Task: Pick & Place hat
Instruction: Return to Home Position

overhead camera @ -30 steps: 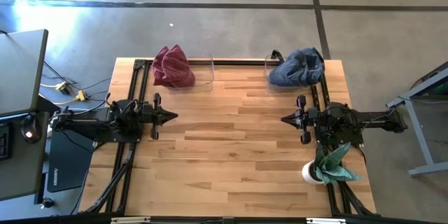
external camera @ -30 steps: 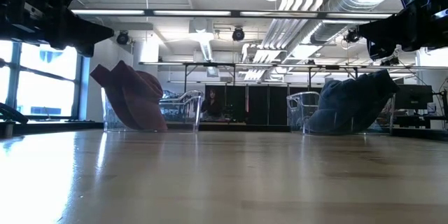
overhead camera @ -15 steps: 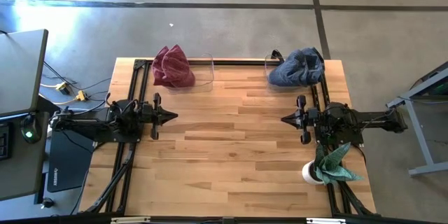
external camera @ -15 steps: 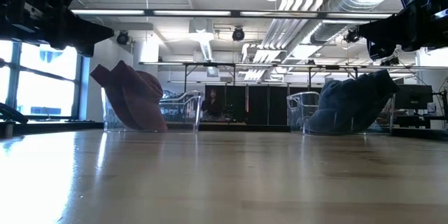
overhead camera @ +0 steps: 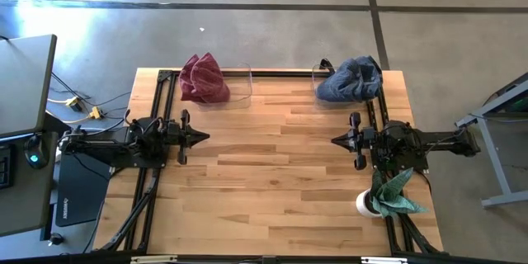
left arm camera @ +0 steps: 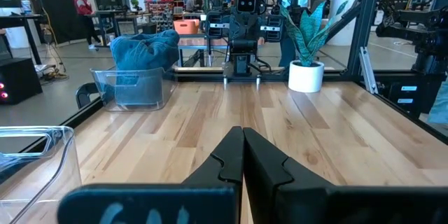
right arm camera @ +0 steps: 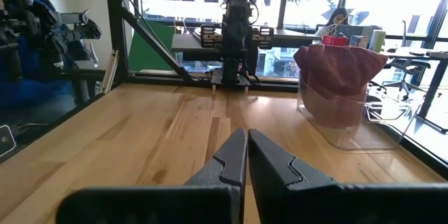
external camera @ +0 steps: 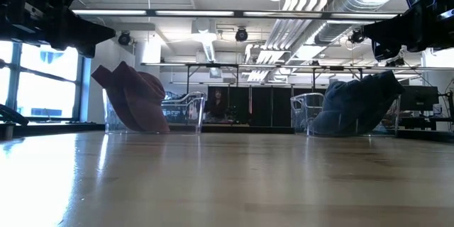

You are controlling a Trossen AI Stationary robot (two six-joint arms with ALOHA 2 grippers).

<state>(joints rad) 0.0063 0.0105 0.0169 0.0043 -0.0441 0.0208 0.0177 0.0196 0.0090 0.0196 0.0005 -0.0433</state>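
The wooden counter (overhead camera: 272, 173) carries two clear bins at its far edge. The left bin (overhead camera: 241, 87), at 11 o'clock, holds the red cap (overhead camera: 204, 78). The right bin (left arm camera: 136, 89), at 1 o'clock, holds the heaped blue caps (overhead camera: 351, 80). A potted plant (overhead camera: 381, 198) stands at 4 o'clock. The left tool (overhead camera: 206, 137) hangs at 9 o'clock and the right tool (overhead camera: 333, 140) at 3 o'clock. Each has its fingers pressed together and holds nothing.

The floor (overhead camera: 272, 41) is grey polished concrete with dark seam lines. The table (overhead camera: 272, 173) has a top of light wood planks. A black desk (overhead camera: 21, 82) stands at its left side, and a grey metal frame (overhead camera: 495, 144) at its right. Overhead run silver ducts (external camera: 312, 0) and strip lights (external camera: 213, 12); tall windows (external camera: 42, 85) give daylight.
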